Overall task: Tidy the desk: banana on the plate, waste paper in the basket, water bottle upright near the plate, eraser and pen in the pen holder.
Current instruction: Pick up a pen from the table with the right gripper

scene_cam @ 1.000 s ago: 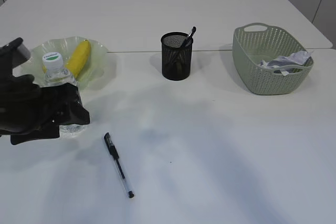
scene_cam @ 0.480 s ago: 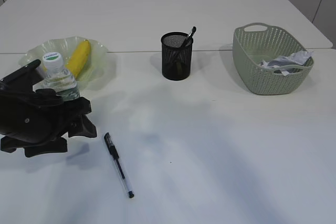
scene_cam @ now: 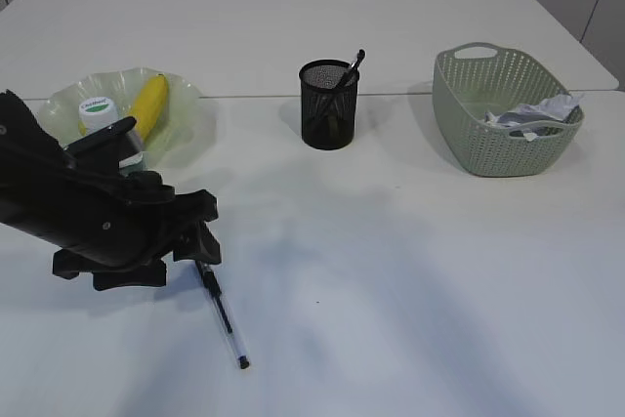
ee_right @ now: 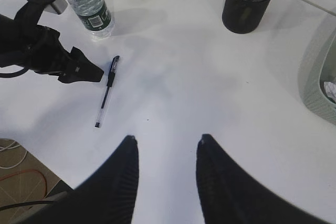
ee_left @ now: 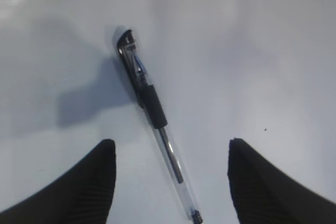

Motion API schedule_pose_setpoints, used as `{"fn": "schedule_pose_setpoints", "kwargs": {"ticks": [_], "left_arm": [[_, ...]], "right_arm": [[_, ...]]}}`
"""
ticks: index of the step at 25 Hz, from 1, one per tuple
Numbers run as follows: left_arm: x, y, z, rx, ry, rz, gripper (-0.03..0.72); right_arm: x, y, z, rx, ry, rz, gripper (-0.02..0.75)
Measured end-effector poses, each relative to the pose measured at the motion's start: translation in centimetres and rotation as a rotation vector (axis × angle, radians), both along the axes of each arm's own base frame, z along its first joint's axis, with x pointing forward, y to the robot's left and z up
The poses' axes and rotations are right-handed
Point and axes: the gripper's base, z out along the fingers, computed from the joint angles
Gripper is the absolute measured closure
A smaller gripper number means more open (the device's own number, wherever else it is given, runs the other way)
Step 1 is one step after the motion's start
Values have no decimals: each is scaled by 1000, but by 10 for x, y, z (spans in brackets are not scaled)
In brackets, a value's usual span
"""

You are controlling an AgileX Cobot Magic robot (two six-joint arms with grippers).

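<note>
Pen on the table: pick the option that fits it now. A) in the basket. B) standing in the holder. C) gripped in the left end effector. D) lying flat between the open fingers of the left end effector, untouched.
D: in the left wrist view the pen lies flat on the table, with the left end effector open around it and neither finger touching it.

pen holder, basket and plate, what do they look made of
The pen holder looks like black wire mesh, likely metal: light shows through its fine grid. The basket seems matte grey-green moulded plastic, with a woven-look perforated wall and cut-out handle. The plate appears translucent pale green with a wavy rim, glass or plastic; I cannot tell which.
</note>
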Motion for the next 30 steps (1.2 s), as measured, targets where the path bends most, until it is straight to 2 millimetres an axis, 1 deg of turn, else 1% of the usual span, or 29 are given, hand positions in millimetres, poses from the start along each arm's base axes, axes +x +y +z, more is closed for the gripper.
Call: {"fn": "schedule_pose_setpoints", "kwargs": {"ticks": [3, 6, 11, 15, 20, 25, 30], "left_arm": [[-1, 1, -5, 41, 7, -44, 210], [-1, 3, -5, 95, -6, -111, 210], [3, 3, 2, 185, -34, -236, 210], [12, -1, 13, 195, -64, -263, 210], [17, -3, 20, 172, -64, -218, 210], [18, -4, 13, 146, -6, -130, 210], [20, -5, 5, 132, 27, -86, 210]], "right_arm": [[0, 0, 0, 0, 0, 0, 454], [0, 0, 0, 1, 0, 0, 454], [0, 0, 0, 2, 1, 1, 454], [0, 0, 0, 2, 1, 1, 454], [0, 0, 0, 2, 1, 1, 454], [0, 0, 0, 2, 1, 1, 454], [0, 1, 0, 6, 2, 3, 454]]}}
